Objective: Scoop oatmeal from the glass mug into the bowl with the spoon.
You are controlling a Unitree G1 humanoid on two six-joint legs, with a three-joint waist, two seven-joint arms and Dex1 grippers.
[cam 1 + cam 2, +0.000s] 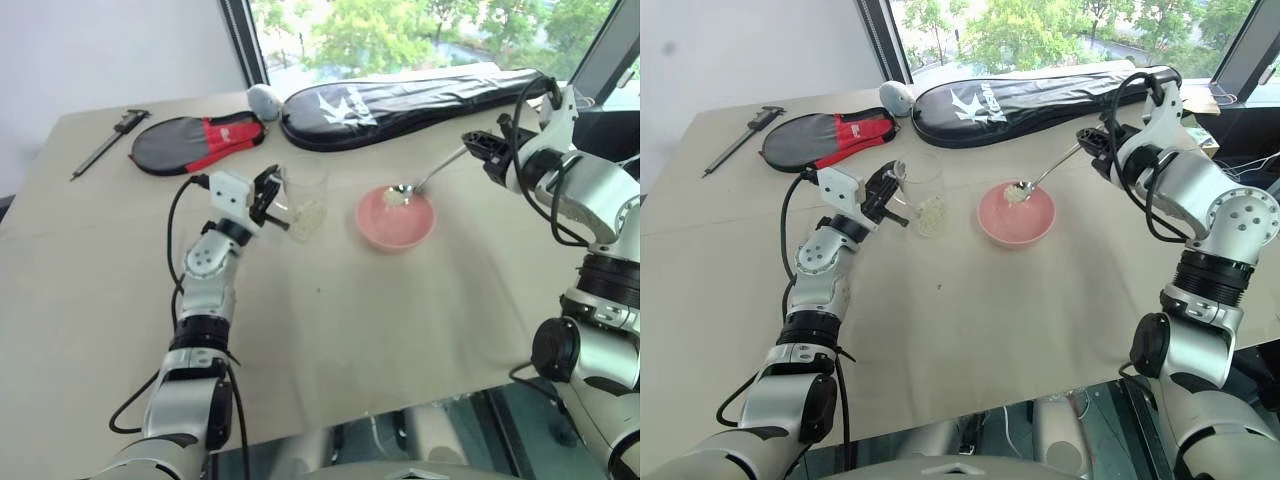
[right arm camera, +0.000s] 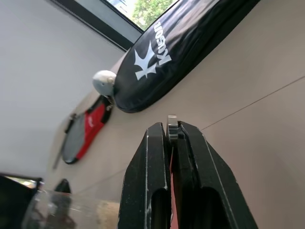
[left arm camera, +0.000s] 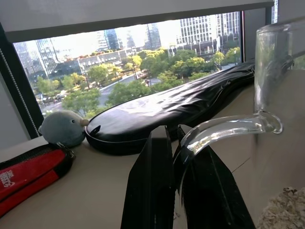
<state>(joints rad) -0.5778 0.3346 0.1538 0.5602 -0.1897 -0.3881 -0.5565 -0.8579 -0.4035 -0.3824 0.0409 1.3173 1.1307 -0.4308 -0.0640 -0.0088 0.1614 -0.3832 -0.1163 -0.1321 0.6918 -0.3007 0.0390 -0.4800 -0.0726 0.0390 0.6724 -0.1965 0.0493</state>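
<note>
Your left gripper (image 1: 890, 190) has its jaws clamped on the glass mug (image 1: 925, 196) handle to steady it left of the pink bowl (image 1: 1015, 214), while right gripper (image 1: 1092, 140) jaws pinch the spoon (image 1: 1040, 178), tipping oatmeal (image 1: 1014, 193) into the bowl mid-table.

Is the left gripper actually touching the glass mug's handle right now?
Touching. The left wrist view shows the left gripper with its black fingers closed on the curved clear handle of the glass mug, with no gap visible.
</note>
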